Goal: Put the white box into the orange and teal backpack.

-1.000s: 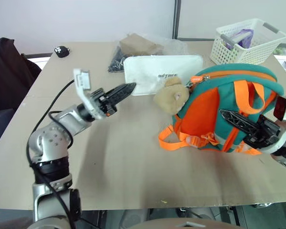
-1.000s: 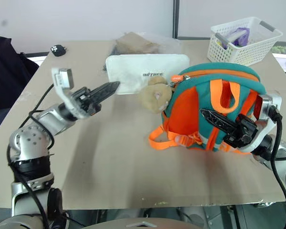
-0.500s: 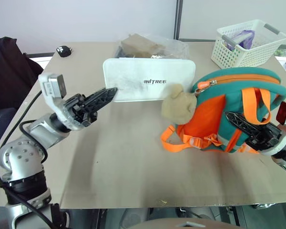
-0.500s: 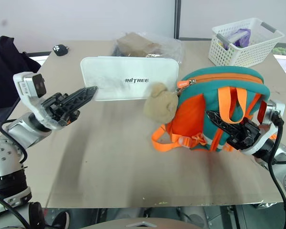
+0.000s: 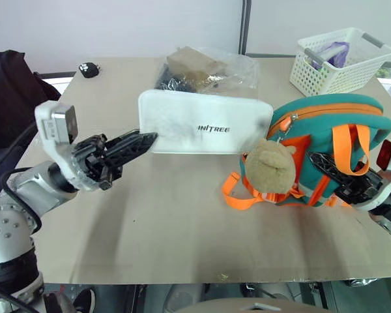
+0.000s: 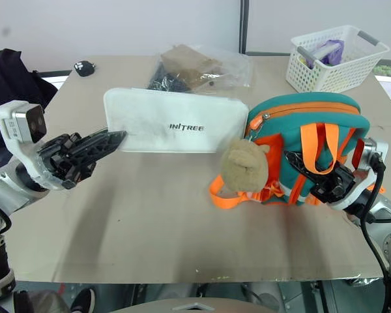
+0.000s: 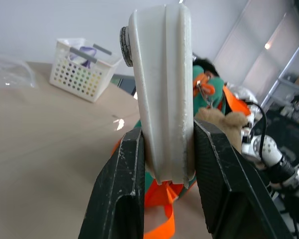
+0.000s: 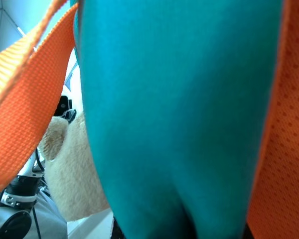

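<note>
Box held up on edge, backpack pinned for loading

The left end effector is clamped on one end of the white box, carrying it upright just beside the backpack, probably so it can slide in edgewise. The right end effector is pinched shut on the backpack's teal fabric, seemingly to steady it on the counter; its plush bear dangles in front.

White box left of backpack, touching it; plastic bag behind box; basket behind backpack
</note>
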Available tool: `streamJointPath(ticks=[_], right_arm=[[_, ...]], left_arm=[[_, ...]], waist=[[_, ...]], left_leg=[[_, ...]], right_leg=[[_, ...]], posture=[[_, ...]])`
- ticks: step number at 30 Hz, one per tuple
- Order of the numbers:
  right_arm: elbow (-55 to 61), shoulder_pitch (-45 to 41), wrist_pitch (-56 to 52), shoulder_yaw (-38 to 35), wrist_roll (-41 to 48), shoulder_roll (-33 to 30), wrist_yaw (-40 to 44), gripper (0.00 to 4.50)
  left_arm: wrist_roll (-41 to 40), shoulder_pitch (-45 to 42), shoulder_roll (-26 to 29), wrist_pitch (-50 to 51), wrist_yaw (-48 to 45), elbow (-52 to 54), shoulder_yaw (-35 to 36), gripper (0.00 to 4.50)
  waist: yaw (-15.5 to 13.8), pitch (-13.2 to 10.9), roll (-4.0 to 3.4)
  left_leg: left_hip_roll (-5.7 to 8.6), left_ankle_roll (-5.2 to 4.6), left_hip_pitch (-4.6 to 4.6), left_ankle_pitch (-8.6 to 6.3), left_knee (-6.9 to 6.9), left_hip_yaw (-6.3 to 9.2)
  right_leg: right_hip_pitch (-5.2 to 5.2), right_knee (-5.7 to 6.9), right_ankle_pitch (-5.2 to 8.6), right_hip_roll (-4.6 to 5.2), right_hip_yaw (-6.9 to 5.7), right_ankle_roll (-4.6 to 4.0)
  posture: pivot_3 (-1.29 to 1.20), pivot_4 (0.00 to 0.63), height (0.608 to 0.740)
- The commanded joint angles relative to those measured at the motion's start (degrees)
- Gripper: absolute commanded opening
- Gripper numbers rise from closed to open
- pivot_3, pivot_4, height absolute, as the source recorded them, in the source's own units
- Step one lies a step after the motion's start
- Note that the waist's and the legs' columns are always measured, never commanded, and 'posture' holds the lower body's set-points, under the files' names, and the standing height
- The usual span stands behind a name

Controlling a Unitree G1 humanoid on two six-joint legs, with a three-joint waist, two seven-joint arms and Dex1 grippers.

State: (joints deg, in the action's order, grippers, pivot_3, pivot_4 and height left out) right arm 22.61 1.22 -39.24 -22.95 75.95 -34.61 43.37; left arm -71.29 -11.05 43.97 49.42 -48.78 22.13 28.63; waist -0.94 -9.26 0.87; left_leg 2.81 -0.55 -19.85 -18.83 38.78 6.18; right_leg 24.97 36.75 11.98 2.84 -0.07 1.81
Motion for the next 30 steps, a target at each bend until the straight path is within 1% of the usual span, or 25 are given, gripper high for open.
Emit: streamJointPath(ticks=[1, 4, 8, 10, 13, 17, 20, 22, 24, 30], right_arm=[[0.27, -0.90, 0.72, -0.85, 0.04, 0.49, -0.12, 0.09], [0.14, -0.95, 0.57, -1.23, 0.03, 0.71, -0.31, 0.09], [0.13, -0.45, 0.51, -1.94, 0.49, 0.88, -0.30, 0.09], [0.03, -0.21, 0.59, -2.09, 0.57, 1.04, -0.15, 0.09], [1.11, -0.22, 0.64, -1.67, 0.76, 1.61, -1.06, 0.09], [3.19, -0.82, 0.62, -0.82, 1.21, 2.64, -3.49, 0.09], [5.36, -1.16, 0.53, 0.01, 1.83, 3.55, -5.93, 0.09], [5.94, -1.36, 0.56, 0.36, 1.76, 3.83, -6.70, 0.09], [6.00, -1.91, 0.75, 0.52, 1.98, 4.13, -7.41, 0.09], [6.57, -1.69, 1.29, 0.39, 1.36, 4.55, -8.09, 0.09]], left_arm=[[8.89, -1.61, 0.04, -7.48, -3.59, 3.48, -5.42, 1.01], [17.14, -1.21, 1.57, -14.16, -9.30, 2.99, -9.68, 1.01], [23.82, -3.63, 4.47, -20.82, -15.86, 1.01, -12.50, 1.01], [27.29, -6.16, 5.36, -24.70, -18.09, -0.89, -13.79, 1.01], [30.65, -10.56, 5.06, -29.01, -19.79, -3.43, -15.69, 1.01], [32.76, -15.56, 3.96, -30.95, -21.11, -4.95, -19.05, 1.01], [33.40, -18.84, 2.00, -30.79, -20.43, -6.64, -21.05, 1.01], [35.36, -20.49, 0.45, -32.12, -21.37, -8.11, -23.67, 1.01], [37.73, -22.68, -2.21, -33.72, -21.37, -10.43, -26.62, 1.01], [40.58, -26.33, -8.87, -35.61, -22.20, -15.87, -30.96, 1.01]], waist=[[-0.06, 0.00, 0.00], [0.06, 0.00, 0.00], [0.05, -0.01, -0.01], [0.01, -0.01, -0.01], [0.04, -0.01, -0.01], [0.15, -0.01, -0.02], [0.12, -0.01, -0.01], [0.15, -0.01, -0.01], [0.00, -0.01, -0.01], [0.11, -0.01, -0.01]], left_leg=[[0.01, 0.00, 0.04, 0.00, 0.00, 0.00], [0.01, 0.00, 0.07, 0.00, 0.00, -0.02], [-0.04, 0.00, 0.07, 0.00, 0.00, -0.01], [-0.04, 0.00, 0.05, 0.00, 0.00, 0.02], [-0.02, -0.02, 0.05, -0.01, 0.00, -0.01], [-0.03, -0.02, 0.06, -0.01, 0.00, 0.00], [-0.03, -0.02, 0.06, -0.01, 0.00, 0.01], [-0.03, -0.02, 0.05, -0.01, 0.01, 0.02], [-0.02, -0.02, 0.06, -0.01, 0.03, 0.03], [0.00, -0.05, 0.01, -0.02, 0.19, 0.08]], right_leg=[[-0.06, -0.01, 0.00, 0.01, -0.01, 0.00], [-0.10, -0.01, 0.00, 0.00, 0.00, -0.01], [-0.08, -0.02, 0.01, -0.06, 0.00, -0.02], [-0.09, -0.04, 0.01, -0.05, -0.04, -0.02], [-0.10, -0.04, 0.01, -0.04, -0.04, -0.01], [-0.10, -0.04, 0.00, -0.05, -0.04, -0.01], [-0.10, -0.03, 0.00, -0.05, -0.05, 0.00], [-0.10, -0.02, -0.01, -0.05, -0.06, 0.01], [-0.10, -0.02, -0.01, -0.05, -0.07, 0.01], [-0.12, 0.01, -0.01, -0.08, -0.10, 0.02]], posture=[[0.00, 0.150, 0.740], [0.00, 0.150, 0.740], [0.00, 0.150, 0.740], [0.00, 0.150, 0.740], [0.00, 0.150, 0.740], [0.00, 0.150, 0.740], [0.00, 0.150, 0.740], [0.00, 0.150, 0.740], [0.00, 0.150, 0.740], [0.00, 0.150, 0.740]])
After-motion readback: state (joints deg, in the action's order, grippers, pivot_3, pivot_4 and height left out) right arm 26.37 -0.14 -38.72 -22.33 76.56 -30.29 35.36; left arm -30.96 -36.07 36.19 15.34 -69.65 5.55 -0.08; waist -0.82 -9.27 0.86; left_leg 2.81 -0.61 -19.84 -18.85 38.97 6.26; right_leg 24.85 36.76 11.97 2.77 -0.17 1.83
